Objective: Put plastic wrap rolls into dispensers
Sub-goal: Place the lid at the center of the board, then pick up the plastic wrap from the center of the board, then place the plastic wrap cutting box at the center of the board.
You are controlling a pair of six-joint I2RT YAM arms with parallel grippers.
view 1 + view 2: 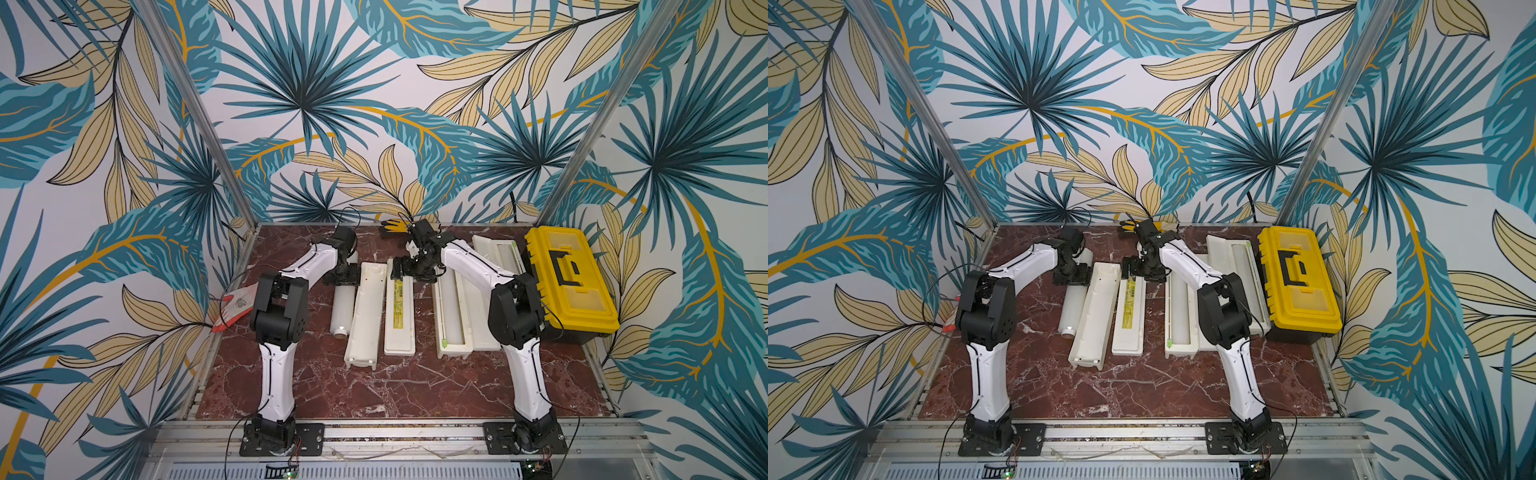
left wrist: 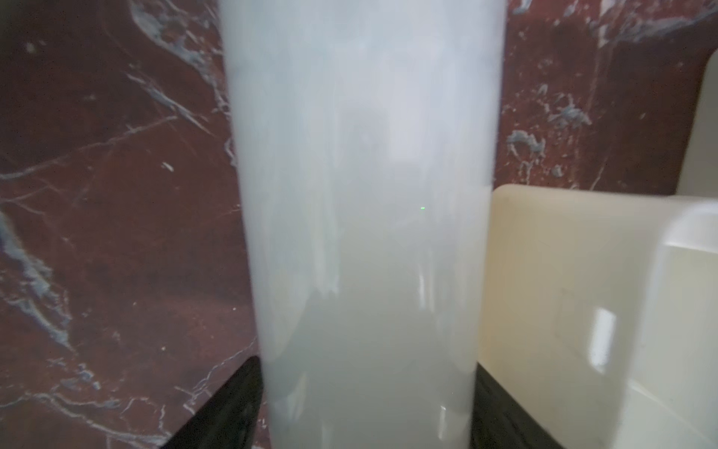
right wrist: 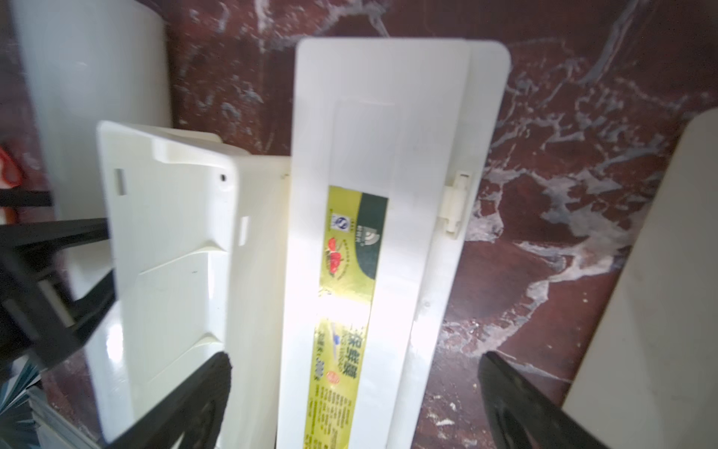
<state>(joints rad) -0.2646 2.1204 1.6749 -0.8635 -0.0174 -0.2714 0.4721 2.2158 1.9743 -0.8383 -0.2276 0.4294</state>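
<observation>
Your left end effector (image 1: 341, 275) sits over the far end of the one loose plastic wrap roll (image 1: 341, 309). Its fingers (image 2: 225, 412) straddle the cylinder, close against both sides, but you cannot tell whether they actually pinch it. The roll lies on the worktop (image 1: 374, 395) with its long axis running away from the arm bases and its core stub at the near end. The empty dispenser (image 1: 365, 311) lies just to its right, nearly parallel, with its lid (image 1: 399, 307) folded flat open beyond. So plan a short shift to the right, keeping the roll's axis along the trough. Your right end effector (image 1: 401, 270) hangs wide and empty above the lid's far end. The left arm is the nearer one.
</observation>
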